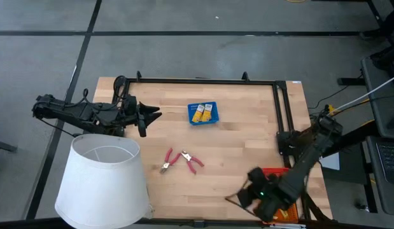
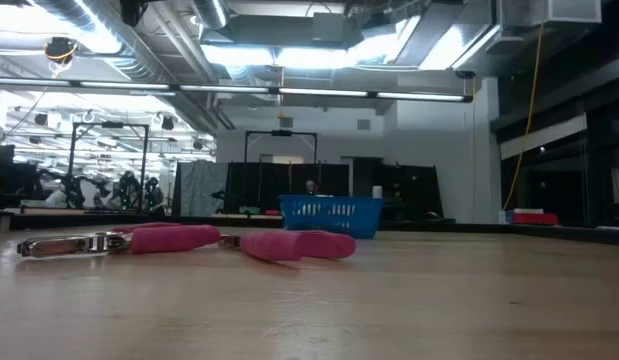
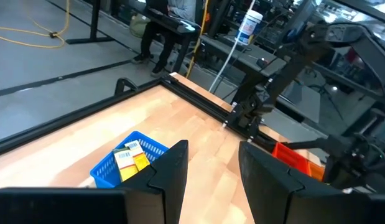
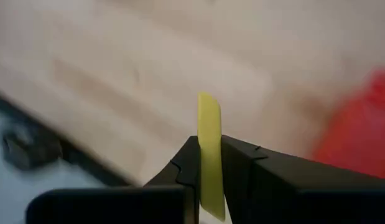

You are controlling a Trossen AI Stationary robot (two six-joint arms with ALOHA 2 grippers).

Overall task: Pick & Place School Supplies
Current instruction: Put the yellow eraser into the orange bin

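High view: the task is judged partly done. A few yellow packs [image 1: 202, 112] with pale labels are seen lying in the blue tray [image 1: 191, 120] near the table's far middle. Two red-handled pliers [image 1: 182, 159] are left on the bare wood, near the middle of the table [image 1: 247, 133], just beside each other with their handles angled apart; they are not yet sorted. A red tray [image 1: 271, 172] and an orange tray [image 1: 287, 214] are partly hidden under the right arm at the near right corner; what they hold cannot be told.

Right gripper [image 4: 210, 163]: pressed onto a thin flat yellow piece [image 4: 209, 149], held on edge between the fingers, above the wood close to the red tray. Whether a label is carried cannot be told. Its placing is judged the step in hand.

Left gripper [image 3: 211, 171]: fingers spread, nothing held, parked over the table's far left part, pointed toward the blue tray.

Materials: the table top is pale planked wood with a matt grain, framed by a black rail. The blue tray is a plastic lattice basket with slotted walls. The plier handles look like smooth pink-red dipped plastic over bare metal jaws, as seen in the low view. A big white lampshade [image 1: 104, 181], a smooth tapered drum, stands at the near left corner.
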